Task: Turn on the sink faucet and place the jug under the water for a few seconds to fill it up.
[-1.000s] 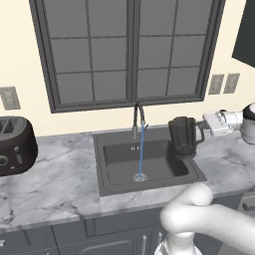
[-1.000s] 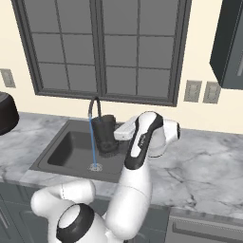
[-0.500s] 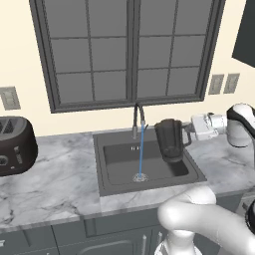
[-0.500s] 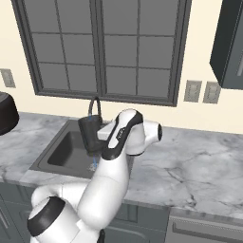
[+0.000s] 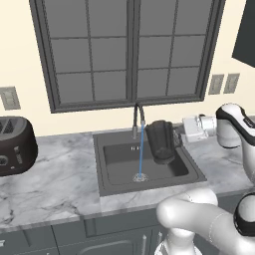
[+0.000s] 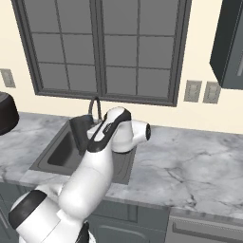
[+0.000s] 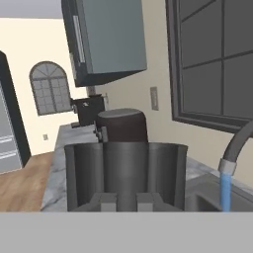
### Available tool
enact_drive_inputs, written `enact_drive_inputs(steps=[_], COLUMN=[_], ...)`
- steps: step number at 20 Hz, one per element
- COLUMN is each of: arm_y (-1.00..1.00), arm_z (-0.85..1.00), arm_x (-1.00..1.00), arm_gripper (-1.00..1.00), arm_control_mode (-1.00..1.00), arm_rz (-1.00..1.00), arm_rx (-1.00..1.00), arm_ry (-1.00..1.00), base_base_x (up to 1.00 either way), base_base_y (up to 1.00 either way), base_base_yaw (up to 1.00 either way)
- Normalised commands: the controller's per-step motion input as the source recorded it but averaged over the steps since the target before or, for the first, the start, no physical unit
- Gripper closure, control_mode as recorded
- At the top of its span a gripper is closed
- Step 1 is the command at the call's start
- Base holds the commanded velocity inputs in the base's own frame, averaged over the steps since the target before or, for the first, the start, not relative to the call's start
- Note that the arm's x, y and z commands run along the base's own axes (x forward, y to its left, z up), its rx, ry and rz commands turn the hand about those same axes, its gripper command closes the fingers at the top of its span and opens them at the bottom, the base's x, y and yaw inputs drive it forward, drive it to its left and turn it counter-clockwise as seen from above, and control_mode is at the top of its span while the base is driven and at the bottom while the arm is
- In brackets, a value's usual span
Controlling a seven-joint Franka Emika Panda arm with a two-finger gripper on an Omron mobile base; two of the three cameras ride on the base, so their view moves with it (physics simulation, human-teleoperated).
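marble counter (image 5: 55,174) spreads either side of the sink (image 5: 114,177), the biggest thing in front of me, with the window behind it and a dark toaster (image 5: 15,145) far off on the left end. inside the basin the round drain (image 5: 140,177) takes the water (image 5: 141,149), a thin blue stream falling straight from the sink faucet (image 5: 138,117), so the tap part of the job is already done. i'm carrying the jug (image 5: 160,141) above the right half of the basin, upright or close to it, held out from my wrist on its right side; my gripper (image 5: 178,133) sits at its handle side, and since the jug hangs in the air with nothing under it i judge my fingers are clamped on it, and the fingertips show at its near side in the hand view. in the hand view the jug (image 7: 126,175) stands right in front of me with its open mouth up, and the spout and stream are off to one side, apart from it. so the jug is just beside the stream, not yet under it. the step in hand is bringing it across; next i need a small sideways shift toward the faucet until the stream drops into the mouth, keeping it level and clear of the spout, then hold there.
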Motion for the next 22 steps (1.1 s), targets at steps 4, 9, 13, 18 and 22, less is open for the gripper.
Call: enact_drive_inputs(steps=[4, 9, 13, 18, 22], arm_y=[0.21, 0.0, 0.0, 0.0, 0.0], arm_z=[-0.01, -0.16, -0.29, -0.24, -0.17], arm_x=[0.06, 0.05, 0.04, 0.08, 0.11], arm_gripper=[1.0, 1.0, 1.0, 1.0, 1.0], arm_control_mode=[-1.0, -1.0, -1.0, -1.0, -1.0], arm_rz=[0.0, 0.0, 0.0, 0.0, 0.0], arm_rx=[0.0, 0.0, 0.0, 0.01, 0.02], arm_ry=[0.0, 0.0, 0.0, 0.0, 0.0], base_base_x=[0.0, 0.0, 0.0, 0.0, 0.0], base_base_y=[0.0, 0.0, 0.0, 0.0, 0.0], base_base_yaw=[0.0, 0.0, 0.0, 0.0, 0.0])
